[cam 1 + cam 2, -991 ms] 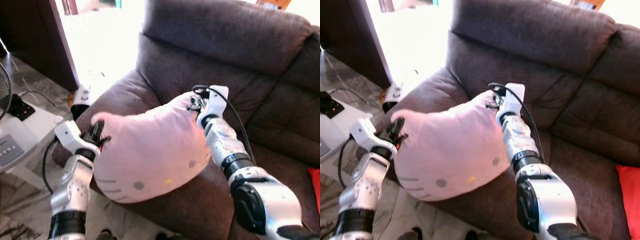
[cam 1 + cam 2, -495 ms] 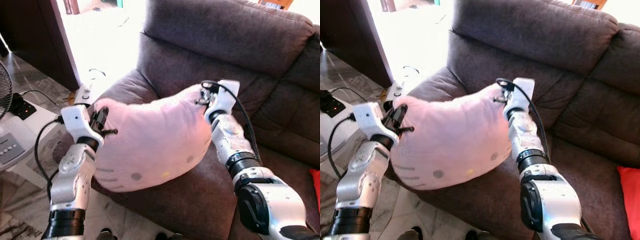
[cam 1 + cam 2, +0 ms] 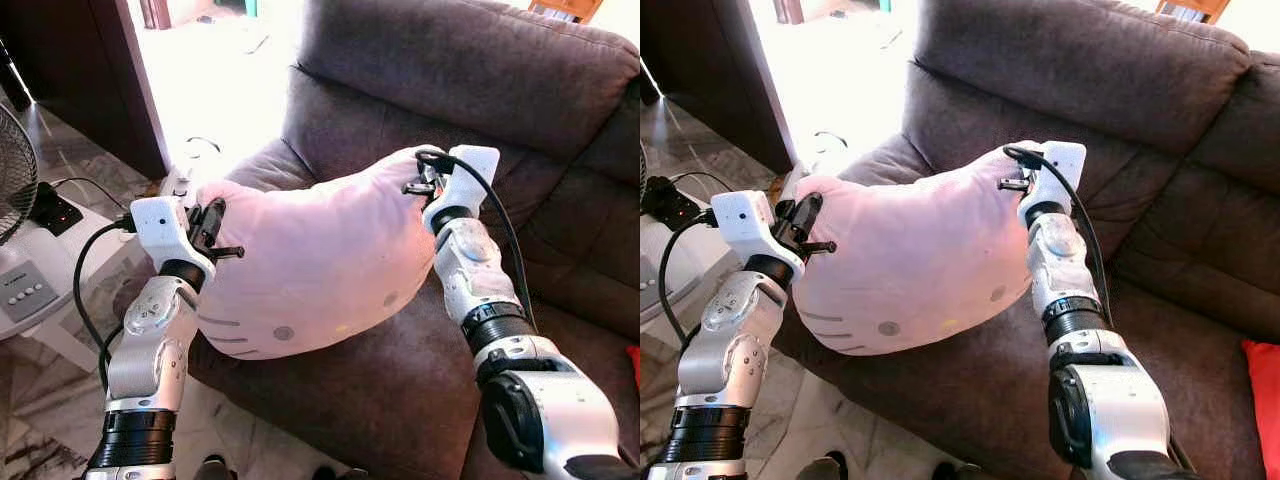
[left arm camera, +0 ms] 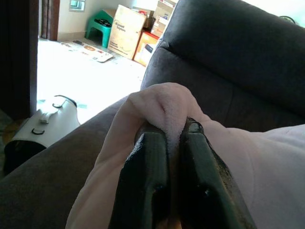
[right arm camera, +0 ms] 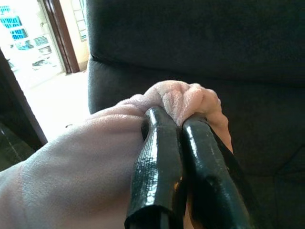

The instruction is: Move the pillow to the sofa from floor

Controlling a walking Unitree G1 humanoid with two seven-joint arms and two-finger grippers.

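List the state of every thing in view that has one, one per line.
pillow: held up over the sofa seat, pinched at both top corners.
left gripper: shut on the pillow's left corner.
right gripper: shut on the pillow's right corner.
sofa: seat below the pillow, red cushion at its right end.
fan: on a white stand at the left; whether it runs cannot be told.

Open seat ahead, clutter on the floor to the left

The pillow (image 3: 310,265) fills the space over the sofa's (image 3: 470,90) left armrest, with the backrest rising close behind it at 12 o'clock. The seat cushion at 3 to 4 o'clock lies bare as far as a red cushion (image 3: 1262,375) at the edge. At 9 o'clock a fan (image 3: 18,170) on a white stand (image 3: 30,290), cables and a white appliance (image 4: 43,125) crowd the floor.
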